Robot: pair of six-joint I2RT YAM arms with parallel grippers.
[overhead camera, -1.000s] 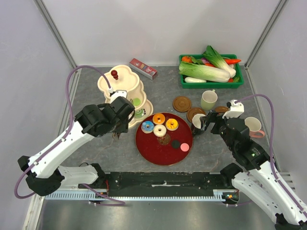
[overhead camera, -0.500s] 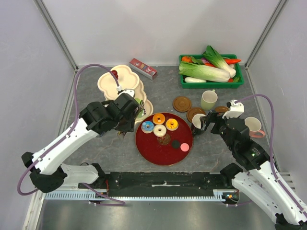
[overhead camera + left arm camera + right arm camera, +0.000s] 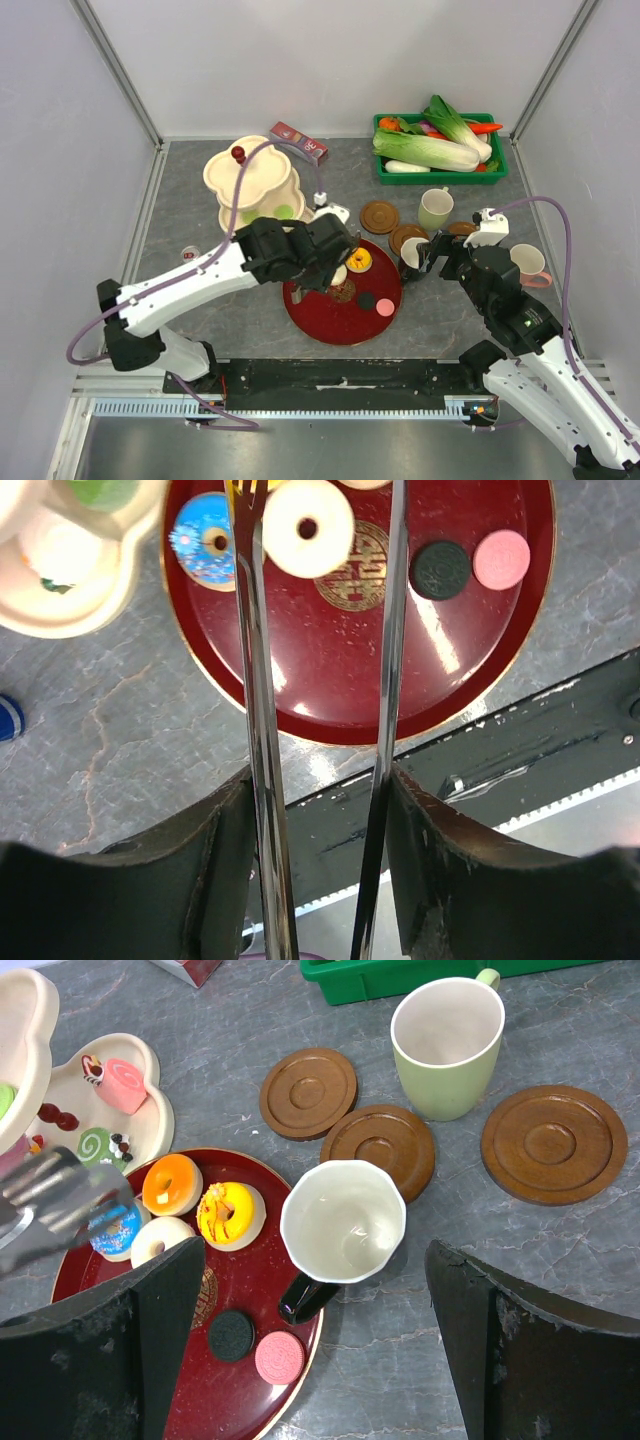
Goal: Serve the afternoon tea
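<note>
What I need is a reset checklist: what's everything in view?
tray: one, red, round, centre
donuts: four, blue, white, orange, yellow, on the tray
sweets: two, black and pink, on the tray
stand: one, cream, tiered, left of the tray
cakes: two seen, pink and green, on the stand
coasters: three, brown, right of the tray
mugs: three, pale green, black, pink, by the coasters
crate: one, green, holding vegetables, far right
box: one, red, beyond the stand
can: one, small, colour unclear, left of the stand
tongs: one pair, silver, over the donuts
left hand: shut on the tongs, over the tray
right hand: open, above the black mug
</note>
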